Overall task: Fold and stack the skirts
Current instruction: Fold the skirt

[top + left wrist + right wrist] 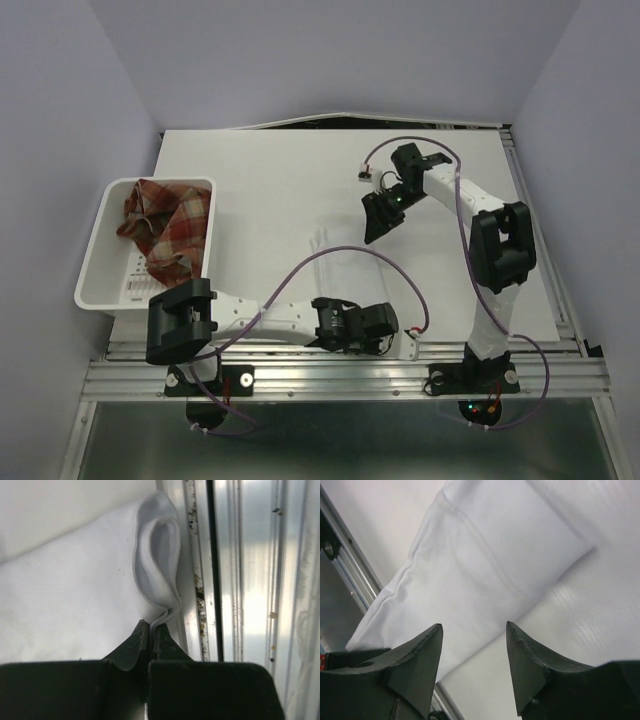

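A white skirt (352,285) lies flat on the white table near the front edge; it also shows in the left wrist view (75,590) and the right wrist view (485,565). My left gripper (385,322) is shut on the skirt's near corner, whose cloth curls up from the fingertips (141,635) beside the metal rail. My right gripper (380,215) hangs open and empty above the table behind the skirt's far edge, its fingers (420,650) spread wide. A red plaid skirt (160,225) lies bunched in the white basket (100,262) at the left.
The aluminium rail (350,375) runs along the table's front edge, close to my left gripper, and shows in the left wrist view (240,580). A purple cable (340,252) arcs over the white skirt. The table's right edge has a metal strip (535,230).
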